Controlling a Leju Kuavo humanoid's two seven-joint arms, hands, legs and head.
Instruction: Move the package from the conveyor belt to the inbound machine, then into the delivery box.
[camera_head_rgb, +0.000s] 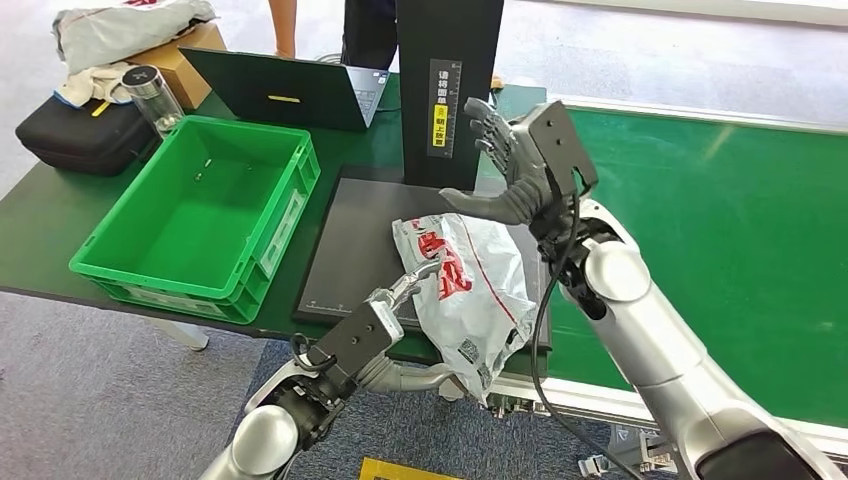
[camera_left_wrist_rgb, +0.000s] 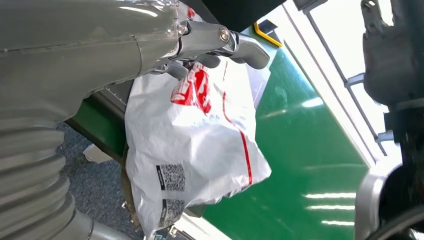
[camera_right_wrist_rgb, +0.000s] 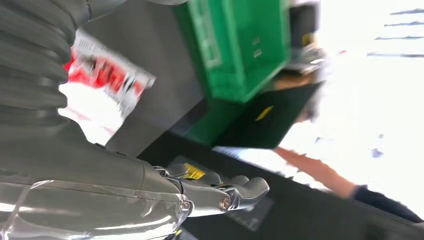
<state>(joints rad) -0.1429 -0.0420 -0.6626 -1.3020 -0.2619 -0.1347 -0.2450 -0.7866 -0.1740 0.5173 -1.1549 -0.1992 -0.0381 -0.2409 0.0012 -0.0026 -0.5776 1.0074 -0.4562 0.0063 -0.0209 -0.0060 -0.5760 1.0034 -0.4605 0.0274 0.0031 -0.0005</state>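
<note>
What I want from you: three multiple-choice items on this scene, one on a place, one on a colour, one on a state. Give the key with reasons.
1. The package lies
A. in the crate
B. on the conveyor belt
C. on the machine's black platform

2. The crate is
A. green
B. blue
C. grey

3. The right hand is
A. gripping the package
B. open, raised above the package
C. pressing the laptop

Key:
1 C: the white and red package rests on the black platform, its near end hanging over the front edge.
2 A: the crate has green walls.
3 B: the right hand has its fingers spread and holds nothing.
</note>
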